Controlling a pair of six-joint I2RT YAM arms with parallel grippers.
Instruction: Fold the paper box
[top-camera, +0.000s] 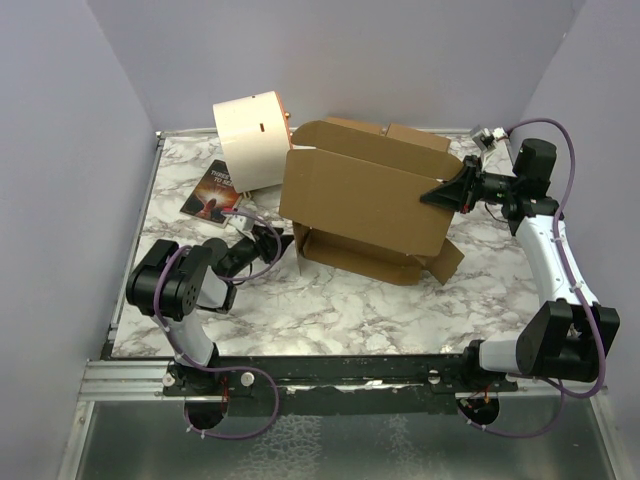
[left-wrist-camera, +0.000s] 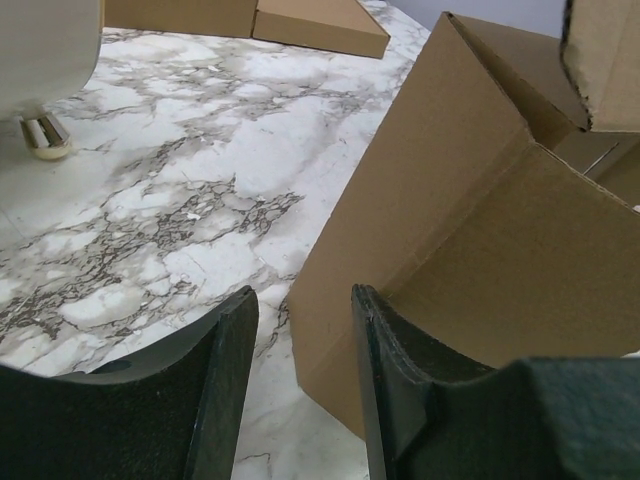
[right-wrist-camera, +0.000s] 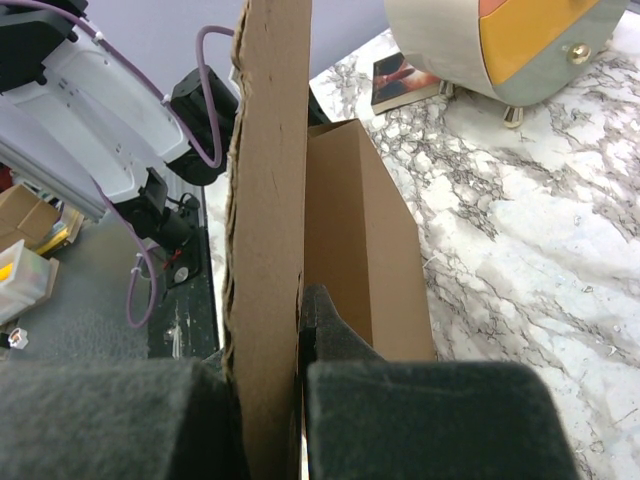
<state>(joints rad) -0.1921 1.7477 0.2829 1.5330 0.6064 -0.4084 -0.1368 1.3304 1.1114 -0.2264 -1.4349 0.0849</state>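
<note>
Found the paper box (top-camera: 365, 200) tipped up on one long edge, between the middle of the worktop (top-camera: 340, 310) and its far right corner, broad panel turned toward the near edge, small flaps splayed along the bottom. Gripped an upright cardboard wall at the box's right end with the right gripper (top-camera: 447, 192), jaws closed flat on the sheet. Set the left gripper (top-camera: 268, 238) low by the box's near left corner, jaws partly apart with nothing between them, one jaw just beside the cardboard. Noted a cream drum (top-camera: 250, 135) and a book (top-camera: 212, 190) toward the far left corner, and two smaller boxes (top-camera: 400, 130) along the far edge behind.

Judged the fold as partway through: walls partly raised, end flaps not yet tucked in. Judged the next move as work for the left gripper, taking or pushing the loose left flap inward along its crease against the right gripper's hold, without shoving the box toward the drum.
</note>
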